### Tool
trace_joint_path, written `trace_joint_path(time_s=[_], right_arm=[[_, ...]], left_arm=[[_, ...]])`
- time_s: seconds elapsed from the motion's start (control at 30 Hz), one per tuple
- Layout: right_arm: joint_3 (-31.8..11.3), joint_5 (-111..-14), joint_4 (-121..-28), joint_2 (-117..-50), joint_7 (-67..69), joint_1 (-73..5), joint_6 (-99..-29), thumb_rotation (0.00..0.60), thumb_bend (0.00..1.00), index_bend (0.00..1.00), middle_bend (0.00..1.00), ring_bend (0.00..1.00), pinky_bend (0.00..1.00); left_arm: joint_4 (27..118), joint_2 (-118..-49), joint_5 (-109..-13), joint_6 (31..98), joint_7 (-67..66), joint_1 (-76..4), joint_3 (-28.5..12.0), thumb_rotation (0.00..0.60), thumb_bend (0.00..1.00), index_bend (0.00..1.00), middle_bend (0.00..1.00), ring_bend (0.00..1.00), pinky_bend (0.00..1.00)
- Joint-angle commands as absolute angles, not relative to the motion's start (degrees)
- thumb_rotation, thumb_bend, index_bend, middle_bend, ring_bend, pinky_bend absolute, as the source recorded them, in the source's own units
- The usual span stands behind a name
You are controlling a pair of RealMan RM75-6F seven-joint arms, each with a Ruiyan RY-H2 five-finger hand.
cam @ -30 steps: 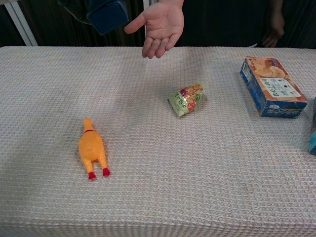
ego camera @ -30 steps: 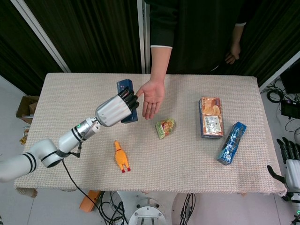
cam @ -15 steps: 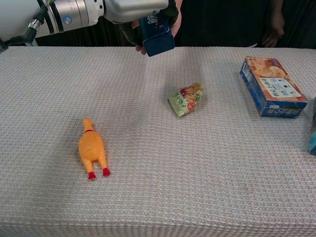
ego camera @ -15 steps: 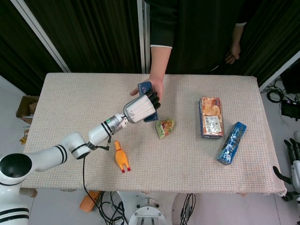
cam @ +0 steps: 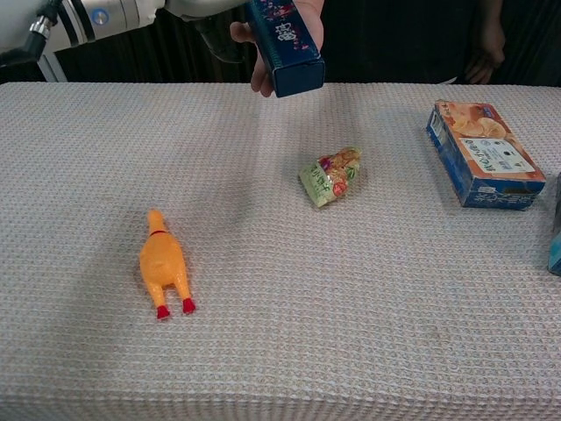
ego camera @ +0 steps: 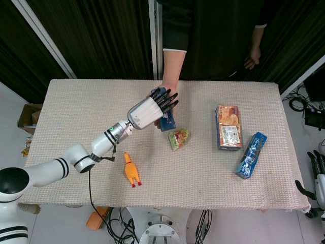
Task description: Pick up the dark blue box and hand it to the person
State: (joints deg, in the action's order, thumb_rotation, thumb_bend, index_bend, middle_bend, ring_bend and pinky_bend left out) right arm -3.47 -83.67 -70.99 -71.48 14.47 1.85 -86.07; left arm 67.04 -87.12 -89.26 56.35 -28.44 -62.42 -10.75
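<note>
handover | left hand (ego camera: 151, 109) fingers now spread, no longer clasping dark blue box (cam: 285, 46) | box now on person's palm (cam: 263, 61) | release underway

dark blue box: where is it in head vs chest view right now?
Head view: dark blue box sits upper centre, under the left hand, over the person's hand.
Chest view: dark blue box is at the top edge, near the centre, raised above the table, against the person's hand.
Shared landmark: the green snack packet lies just below and right of the box in both.
</note>
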Motion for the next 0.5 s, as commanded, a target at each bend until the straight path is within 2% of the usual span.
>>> trace_joint_path(time_s=[0.03,0.17,0.3,0.43,0.5], right_arm=[[-3.5,-83.7,-71.2,-71.3,14.4,1.9,-86.2,0.6,0.16,0.0,0.0,0.0,0.0],[-3.6,-83.9,-71.4,-71.2,14.5,1.9,-86.5,0.6,0.16,0.0,0.0,0.0,0.0],[-3.4,-84.4,-71.7,-70.9,14.3,2.1,-87.0,0.6,0.16,0.0,0.0,0.0,0.0],[-3.5,-84.8,-72.8,-70.3,13.3,2.2,-87.9,0.6,0.17,0.0,0.0,0.0,0.0],[-3.6,-85.0,-73.6,-70.1,12.9,2.2,-88.3,0.6,0.17,0.0,0.0,0.0,0.0]], left_arm=[[70.8,-83.6,-87.2,58.0,-30.3,-60.3,-11.7,0.6,0.16,0.0,0.0,0.05,0.21],[80.1,-75.6,-84.3,61.1,-33.3,-55.0,-11.2,0.6,0.1,0.0,0.0,0.05,0.21],[92.2,-67.0,-81.2,68.0,-31.9,-45.2,-8.0,0.6,0.03,0.0,0.0,0.05,0.21],[104.6,-60.2,-77.0,75.8,-25.5,-32.0,-1.3,0.6,0.02,0.0,0.0,0.05,0.21],[105.7,-59.3,-78.4,79.9,-23.2,-26.6,2.3,0.6,0.02,0.0,0.0,0.05,0.2]])
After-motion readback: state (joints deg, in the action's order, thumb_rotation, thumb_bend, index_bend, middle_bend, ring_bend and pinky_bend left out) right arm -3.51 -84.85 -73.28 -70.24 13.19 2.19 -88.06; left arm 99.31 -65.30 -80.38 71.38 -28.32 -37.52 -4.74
